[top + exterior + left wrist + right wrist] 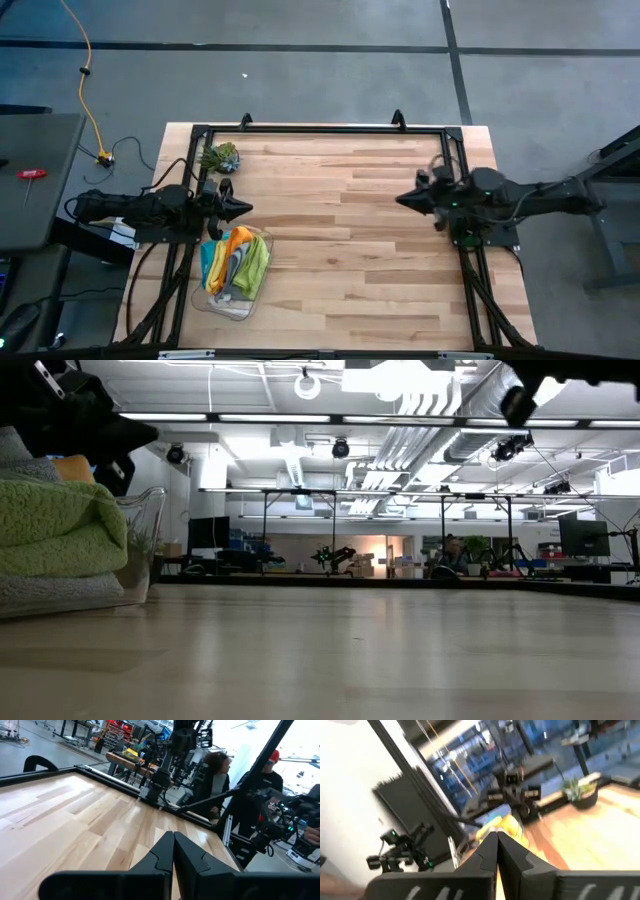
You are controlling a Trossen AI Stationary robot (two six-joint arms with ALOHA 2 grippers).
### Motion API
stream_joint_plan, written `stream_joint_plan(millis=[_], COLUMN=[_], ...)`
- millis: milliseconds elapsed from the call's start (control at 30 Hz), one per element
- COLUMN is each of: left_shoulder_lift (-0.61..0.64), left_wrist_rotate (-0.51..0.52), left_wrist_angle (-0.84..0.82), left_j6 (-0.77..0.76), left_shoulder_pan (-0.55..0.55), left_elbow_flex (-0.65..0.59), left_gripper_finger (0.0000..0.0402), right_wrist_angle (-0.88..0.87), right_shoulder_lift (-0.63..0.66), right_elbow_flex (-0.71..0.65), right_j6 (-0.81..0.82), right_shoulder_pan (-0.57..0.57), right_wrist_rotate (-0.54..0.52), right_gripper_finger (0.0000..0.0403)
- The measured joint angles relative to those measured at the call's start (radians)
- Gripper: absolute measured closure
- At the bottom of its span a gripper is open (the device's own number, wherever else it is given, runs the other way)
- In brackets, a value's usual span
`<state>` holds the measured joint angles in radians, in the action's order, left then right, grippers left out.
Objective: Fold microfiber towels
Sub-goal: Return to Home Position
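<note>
The microfiber towels [240, 260] are seen in the bin [230, 306] at lower left, just below the left pincer [246, 208] and well apart from the right pincer [400, 200]; both are pressed together.

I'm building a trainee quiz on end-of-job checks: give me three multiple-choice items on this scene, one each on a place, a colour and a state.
1. The towels lie: A in the clear bin; B spread mid-table; C on the floor.
2. In the low view, the largest towel is: A red; B lime green; C purple.
3. The left tool is: A wide open; B shut on a towel; C shut, empty.
1 A, they bunch inside it. 2 B, green folds press the bin's wall. 3 C, its fingers meet with nothing between.
</note>
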<state>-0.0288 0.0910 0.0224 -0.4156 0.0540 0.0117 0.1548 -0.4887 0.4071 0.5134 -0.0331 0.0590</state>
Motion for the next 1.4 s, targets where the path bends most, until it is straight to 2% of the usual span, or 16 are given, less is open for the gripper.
stream_joint_plan(millis=[167,367,500,633,833,1000,1400], left_shoulder_lift=[0.0,0.0,0.0,0.0,-0.002,-0.002,-0.002], left_wrist_rotate=[0.0,0.0,0.001,0.002,0.001,0.001,0.001], left_wrist_angle=[0.0,0.0,0.0,0.0,0.0,0.0,0.0], left_j6=[0.0,0.0,0.0,0.0,0.0,0.0,0.0], left_shoulder_pan=[0.0,0.0,0.0,0.0,0.0,0.0,0.0], left_elbow_flex=[0.0,0.0,0.0,0.0,0.001,0.001,0.001], left_gripper_finger=[0.0402,0.0402,0.0402,0.0402,0.0402,0.0402,0.0402], right_wrist_angle=[0.055,0.236,0.071,0.072,-0.138,-0.142,-0.143], right_shoulder_lift=[0.251,0.403,0.488,0.485,0.486,0.482,0.481], right_elbow_flex=[-0.158,-0.393,-0.386,-0.395,-0.397,-0.396,-0.396], right_j6=[0.004,0.006,-0.034,-0.056,-0.109,-0.176,-0.201], right_shoulder_pan=[-0.027,-0.092,-0.089,-0.074,-0.07,-0.07,-0.07], right_wrist_rotate=[-0.084,-0.138,-0.156,-0.083,-0.064,-0.056,-0.055], right_gripper_finger=[0.0403,0.0403,0.0403,0.0403,0.0403,0.0403,0.0403])
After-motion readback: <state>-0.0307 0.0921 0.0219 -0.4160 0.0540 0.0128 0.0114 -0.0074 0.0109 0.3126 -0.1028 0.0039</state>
